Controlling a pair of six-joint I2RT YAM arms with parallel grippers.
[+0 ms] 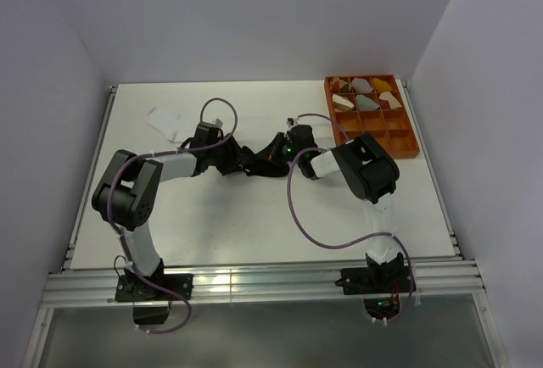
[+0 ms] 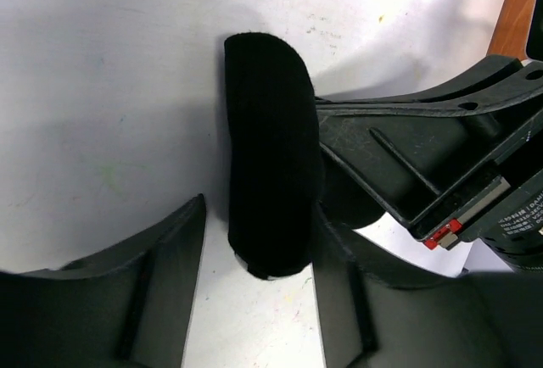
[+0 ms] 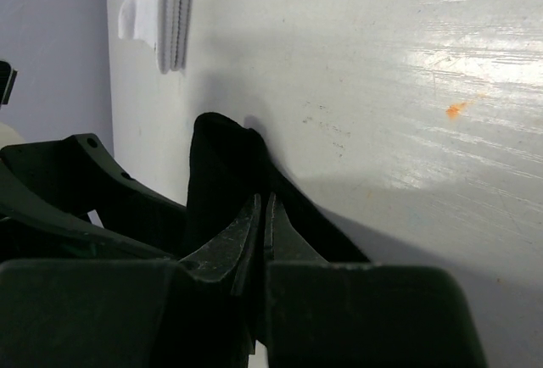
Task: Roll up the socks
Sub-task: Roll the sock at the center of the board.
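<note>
The black sock lies bunched at the table's middle between my two grippers. In the left wrist view it is a thick black roll standing upright in the frame. My left gripper is open, and the roll's near end sits between its fingers, touching the right one. My right gripper is shut on a fold of the black sock, its fingertips almost together. The white sock lies flat at the far left, also seen in the right wrist view.
An orange compartment tray stands at the far right, with several rolled bundles in its back cells. Its corner shows in the left wrist view. Purple cables loop over both arms. Walls close in the table's back and sides.
</note>
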